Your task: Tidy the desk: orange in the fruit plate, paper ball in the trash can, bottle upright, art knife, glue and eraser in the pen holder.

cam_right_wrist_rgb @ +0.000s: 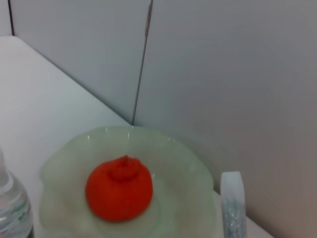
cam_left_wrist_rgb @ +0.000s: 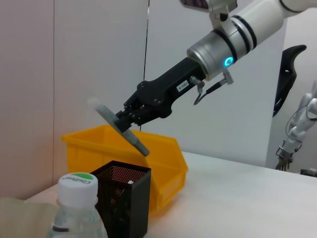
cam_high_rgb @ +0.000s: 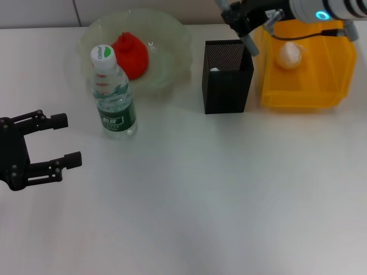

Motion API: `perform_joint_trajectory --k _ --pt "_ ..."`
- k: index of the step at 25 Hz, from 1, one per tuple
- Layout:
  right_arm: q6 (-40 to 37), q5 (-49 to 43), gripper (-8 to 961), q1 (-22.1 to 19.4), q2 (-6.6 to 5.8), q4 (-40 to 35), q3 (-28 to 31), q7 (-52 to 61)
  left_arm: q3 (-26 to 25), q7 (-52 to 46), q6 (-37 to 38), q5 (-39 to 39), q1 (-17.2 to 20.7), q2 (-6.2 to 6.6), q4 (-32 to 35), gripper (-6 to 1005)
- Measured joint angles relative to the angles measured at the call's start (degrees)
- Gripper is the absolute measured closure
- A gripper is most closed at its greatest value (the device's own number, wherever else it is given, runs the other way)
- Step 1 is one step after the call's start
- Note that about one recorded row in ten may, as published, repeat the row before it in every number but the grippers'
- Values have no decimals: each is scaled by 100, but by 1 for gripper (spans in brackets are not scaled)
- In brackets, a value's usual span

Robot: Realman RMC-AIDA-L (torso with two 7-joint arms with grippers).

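My right gripper [cam_high_rgb: 245,24] hovers above the black mesh pen holder [cam_high_rgb: 226,86], shut on a slim grey art knife [cam_left_wrist_rgb: 120,125]. The knife slants down, its lower tip just over the holder's opening [cam_left_wrist_rgb: 121,171]. A small pale thing [cam_high_rgb: 214,70] lies inside the holder; I cannot tell what it is. Glue and eraser are otherwise hidden. The orange [cam_high_rgb: 131,54] rests in the pale-green fruit plate [cam_high_rgb: 172,34]. In front of the plate the bottle [cam_high_rgb: 114,97] stands upright. A paper ball [cam_high_rgb: 289,55] lies in the yellow trash can [cam_high_rgb: 304,86]. My left gripper [cam_high_rgb: 64,140] stands open at the table's left, empty.
The pen holder and trash can stand side by side at the back right, almost touching. The white tabletop [cam_high_rgb: 218,200] stretches toward me in front of them. A grey wall [cam_right_wrist_rgb: 223,74] runs behind the plate.
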Motion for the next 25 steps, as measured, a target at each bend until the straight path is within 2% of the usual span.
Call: perform_joint_trajectory --k 2,7,17,21,25 --pt "347 25 821 50 2 276 -134 -38 -1 -3 -41 -1 -8 -9 0 197" --pt "670 137 821 149 9 651 -238 -39 2 -4 -71 11 -36 -36 12 197" --pt "733 394 801 258 -8 1140 -172 -112 0 26 -76 8 -37 -35 -12 198" --pt "698 495 697 107 -16 978 -44 -244 -1 7 -89 2 -44 -35 -26 198" --pt "60 1609 592 -218 -24 749 435 -1368 3 -8 -39 14 -53 6 -35 198"
